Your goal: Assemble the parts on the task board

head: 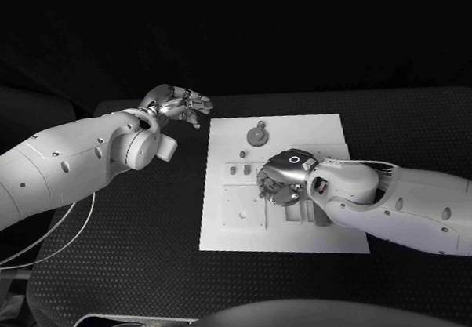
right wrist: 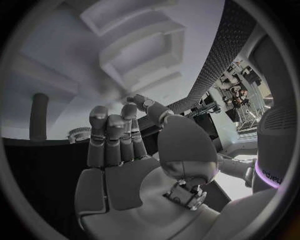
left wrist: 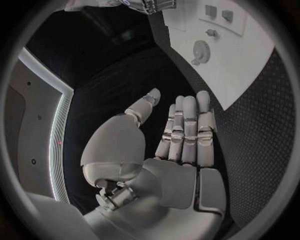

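The right hand (head: 281,178) hovers low over the middle of the white task board (head: 301,129), its fingers (right wrist: 111,134) lying side by side, extended and a little bent, the thumb's tip close against the index fingertip — nothing is held in it. In the right wrist view the board's raised recesses lie just past the fingertips, and a grey upright peg (right wrist: 39,116) stands off to one side. On the board, a round grey part (head: 257,135) lies toward the far end, well apart from the right hand, with small grey parts (head: 238,169) just beside that hand. The left hand (head: 175,104) hangs above the black counter (head: 131,245) near the board's far left corner — fingers (left wrist: 187,131) straight and together, empty, not touching the board.
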Robot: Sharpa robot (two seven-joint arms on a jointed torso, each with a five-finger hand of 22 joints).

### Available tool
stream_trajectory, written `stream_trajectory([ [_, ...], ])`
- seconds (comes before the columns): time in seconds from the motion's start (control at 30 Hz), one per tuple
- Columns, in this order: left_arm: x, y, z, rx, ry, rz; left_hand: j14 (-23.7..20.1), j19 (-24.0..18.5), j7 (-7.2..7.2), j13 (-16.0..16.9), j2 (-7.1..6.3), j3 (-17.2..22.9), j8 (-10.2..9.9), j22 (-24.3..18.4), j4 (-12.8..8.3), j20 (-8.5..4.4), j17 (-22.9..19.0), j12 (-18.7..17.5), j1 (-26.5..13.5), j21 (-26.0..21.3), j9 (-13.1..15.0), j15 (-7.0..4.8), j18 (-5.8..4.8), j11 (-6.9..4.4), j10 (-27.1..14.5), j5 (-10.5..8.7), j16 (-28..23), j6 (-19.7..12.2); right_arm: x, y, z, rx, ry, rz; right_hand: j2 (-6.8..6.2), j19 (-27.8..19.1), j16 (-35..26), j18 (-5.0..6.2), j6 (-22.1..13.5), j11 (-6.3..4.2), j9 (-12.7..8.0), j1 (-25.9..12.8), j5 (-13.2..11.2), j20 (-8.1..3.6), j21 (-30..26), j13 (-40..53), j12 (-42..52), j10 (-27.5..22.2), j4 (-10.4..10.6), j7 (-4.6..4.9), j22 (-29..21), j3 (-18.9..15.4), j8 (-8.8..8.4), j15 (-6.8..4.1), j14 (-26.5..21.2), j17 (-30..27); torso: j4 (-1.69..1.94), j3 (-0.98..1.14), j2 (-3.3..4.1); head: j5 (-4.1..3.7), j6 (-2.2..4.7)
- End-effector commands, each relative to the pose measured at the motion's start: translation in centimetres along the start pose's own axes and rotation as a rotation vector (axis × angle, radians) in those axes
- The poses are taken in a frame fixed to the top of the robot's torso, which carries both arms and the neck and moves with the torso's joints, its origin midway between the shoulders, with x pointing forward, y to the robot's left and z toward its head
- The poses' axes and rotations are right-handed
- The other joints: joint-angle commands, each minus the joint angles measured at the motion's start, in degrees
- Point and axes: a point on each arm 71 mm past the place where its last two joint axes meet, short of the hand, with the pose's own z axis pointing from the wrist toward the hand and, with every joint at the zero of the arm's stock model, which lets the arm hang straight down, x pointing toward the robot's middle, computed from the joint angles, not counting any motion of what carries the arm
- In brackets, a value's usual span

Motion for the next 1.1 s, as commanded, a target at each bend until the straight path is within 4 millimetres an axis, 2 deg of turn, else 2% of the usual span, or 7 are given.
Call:
stream_trajectory([
  [0.03, 0.25, -0.18, 0.05, 0.009, 0.017, 0.0, 0.25, 0.35, 0.12, 0.1, -0.03, -0.41, -0.04, 0.08, 0.04, 0.17, 0.08, -0.13, -0.36, -0.22, -0.07, 0.08, 1.44, 0.02, -0.42, -0.01, -0.33, 0.11, 0.78, -0.36, -0.17, 0.029, 0.055, -0.014, -0.07, 0.45, 0.09, 2.52, 0.62, -0.16, 0.09, -0.09, 0.13, -0.14, 0.21, -0.09, 0.2, 0.33, -0.01, 0.39, 0.99, 0.3, 0.36, -0.26, 0.24, 0.1, 0.07, 0.03, 0.03, -0.11, 0.0],
  [0.17, 0.23, -0.17, 0.05, 0.009, 0.016, 0.0, 0.25, 0.36, 0.12, 0.11, -0.03, -0.41, -0.05, 0.08, 0.02, 0.17, 0.09, -0.14, -0.35, -0.23, -0.08, 0.07, 1.44, 0.02, -0.44, 0.0, -0.34, 0.09, 0.85, -0.51, -0.18, 0.038, 0.062, -0.017, -0.3, 0.43, 0.06, 2.52, 0.59, -0.15, 0.11, -0.14, 0.12, -0.15, 0.21, -0.15, 0.2, 0.31, -0.09, 0.4, 0.98, 0.37, 0.31, -0.25, 0.24, 0.1, 0.12, 0.02, 0.02, -0.16, -0.01],
  [0.3, 0.21, -0.17, 0.04, 0.008, 0.016, 0.0, 0.25, 0.36, 0.12, 0.12, -0.03, -0.41, -0.05, 0.09, 0.02, 0.16, 0.09, -0.15, -0.35, -0.24, -0.08, 0.07, 1.44, 0.02, -0.45, 0.0, -0.34, 0.08, 0.86, -0.5, -0.11, 0.041, 0.064, -0.012, -1.29, 0.32, -0.1, 2.52, 0.35, -0.03, 0.15, -0.51, 0.08, -0.14, 0.14, -0.34, 0.13, 0.07, -0.01, 0.52, 0.91, 0.38, 0.06, -0.17, 0.1, 0.09, 0.04, 0.01, 0.03, -0.24, -0.02],
  [0.57, 0.29, -0.2, 0.06, 0.009, 0.017, 0.0, 0.25, 0.36, 0.13, 0.15, -0.02, -0.41, -0.06, 0.09, 0.0, 0.16, 0.1, -0.16, -0.34, -0.26, -0.09, 0.07, 1.45, 0.02, -0.47, 0.01, -0.35, 0.04, 0.94, -0.42, 0.04, 0.045, 0.079, -0.006, -6.18, -0.03, -0.6, 2.52, -1.81, 0.65, 0.07, -2.08, 0.06, -0.03, -0.56, -0.91, -0.08, -1.41, 2.3, 1.24, 0.52, 0.45, -1.46, 0.39, -0.7, 0.15, 0.09, -0.02, 0.03, -0.38, -0.07],
  [0.7, 0.26, -0.19, 0.04, 0.008, 0.016, 0.0, 0.25, 0.37, 0.14, 0.15, -0.03, -0.41, -0.07, 0.09, -0.01, 0.16, 0.1, -0.16, -0.33, -0.26, -0.1, 0.07, 1.45, 0.02, -0.47, 0.01, -0.36, 0.03, 0.93, -0.41, 0.06, 0.047, 0.078, -0.004, -7.36, -0.11, -0.62, 2.52, -2.45, 0.88, 0.06, -2.01, 0.02, 0.0, -0.71, -1.04, -0.03, -1.84, 2.97, 1.49, 0.47, 0.6, -1.89, 0.61, -0.95, 0.24, 0.09, -0.03, 0.03, -0.4, -0.09],
  [0.87, 0.26, -0.19, 0.04, 0.008, 0.017, 0.0, 0.25, 0.37, 0.14, 0.16, -0.04, -0.42, -0.08, 0.09, -0.02, 0.16, 0.1, -0.17, -0.32, -0.27, -0.11, 0.07, 1.45, 0.02, -0.49, 0.01, -0.37, 0.0, 0.91, -0.35, 0.11, 0.047, 0.078, -0.004, -7.97, -0.14, -0.6, 2.52, -2.91, 1.05, 0.07, -1.92, -0.01, 0.03, -0.78, -1.14, 0.04, -2.14, 3.52, 1.68, 0.45, 0.65, -2.21, 0.77, -1.1, 0.32, 0.11, 0.0, 0.03, -0.4, -0.08],
  [1.1, 0.27, -0.19, 0.02, 0.009, 0.018, 0.0, 0.25, 0.37, 0.16, 0.19, -0.03, -0.41, -0.11, 0.09, -0.03, 0.15, 0.11, -0.18, -0.3, -0.3, -0.12, 0.07, 1.45, 0.02, -0.5, 0.02, -0.38, -0.06, 0.94, -0.19, 0.31, 0.045, 0.085, -0.006, -8.08, -0.17, -0.59, 2.52, -3.08, 1.1, 0.08, -1.75, 0.0, 0.03, -0.82, -1.2, 0.06, -2.28, 3.66, 1.74, 0.45, 0.72, -2.33, 0.83, -1.17, 0.35, 0.07, 0.0, 0.03, -0.4, -0.13],
])
